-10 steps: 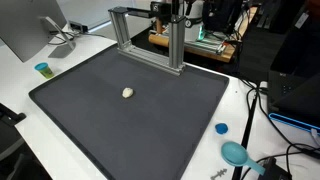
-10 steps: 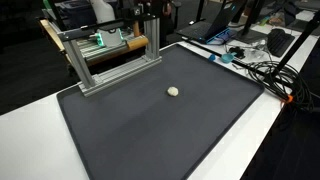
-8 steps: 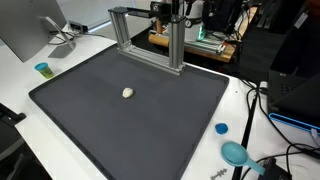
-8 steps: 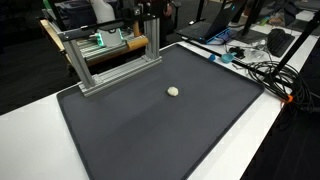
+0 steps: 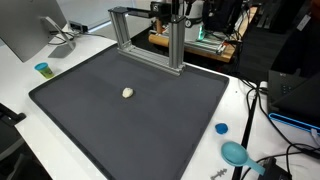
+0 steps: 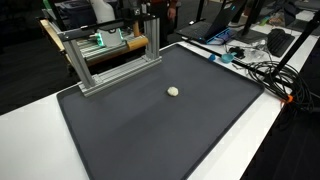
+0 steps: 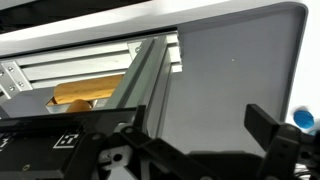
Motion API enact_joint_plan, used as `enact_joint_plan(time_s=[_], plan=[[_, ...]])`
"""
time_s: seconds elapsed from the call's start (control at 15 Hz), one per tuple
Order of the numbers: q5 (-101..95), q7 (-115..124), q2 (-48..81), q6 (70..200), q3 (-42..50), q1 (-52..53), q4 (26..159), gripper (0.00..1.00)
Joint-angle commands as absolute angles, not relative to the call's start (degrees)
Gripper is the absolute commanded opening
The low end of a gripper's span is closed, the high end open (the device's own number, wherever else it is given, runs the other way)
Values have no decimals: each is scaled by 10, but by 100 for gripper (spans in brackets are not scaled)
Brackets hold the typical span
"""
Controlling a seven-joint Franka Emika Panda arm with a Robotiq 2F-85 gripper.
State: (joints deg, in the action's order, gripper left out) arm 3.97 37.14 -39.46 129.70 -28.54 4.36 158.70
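Observation:
A small cream-coloured lump (image 5: 127, 92) lies alone on the dark grey mat (image 5: 150, 125); it also shows in the other exterior view (image 6: 173, 91). My gripper (image 7: 200, 140) is open and empty, its two dark fingers spread apart over the mat's far part. It hangs high beside the aluminium frame (image 7: 145, 80), far from the lump. In both exterior views the arm sits at the top, behind the frame (image 5: 150, 40) (image 6: 110, 55), and is mostly cut off. The lump does not show in the wrist view.
The mat lies on a white table (image 5: 245, 105). A yellow-green cup (image 5: 42, 69), a blue cap (image 5: 221, 128) and a teal round object (image 5: 236, 153) sit off the mat. A monitor (image 5: 25, 30) stands at one corner. Cables (image 6: 255, 65) crowd one table side.

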Motion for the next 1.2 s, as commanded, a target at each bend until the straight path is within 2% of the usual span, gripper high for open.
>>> enact_joint_plan(time_s=[0.0, 0.27, 0.87, 0.93, 1.13], plan=[[29, 373, -414, 1278, -259, 69, 1577, 100], [39, 321, -485, 1228, -198, 96, 1549, 100], [-39, 105, -556, 1133, -50, 17, 1540, 100], [-21, 144, -534, 1147, -81, 17, 1527, 100], [-22, 135, -535, 1146, -75, 12, 1528, 100]])
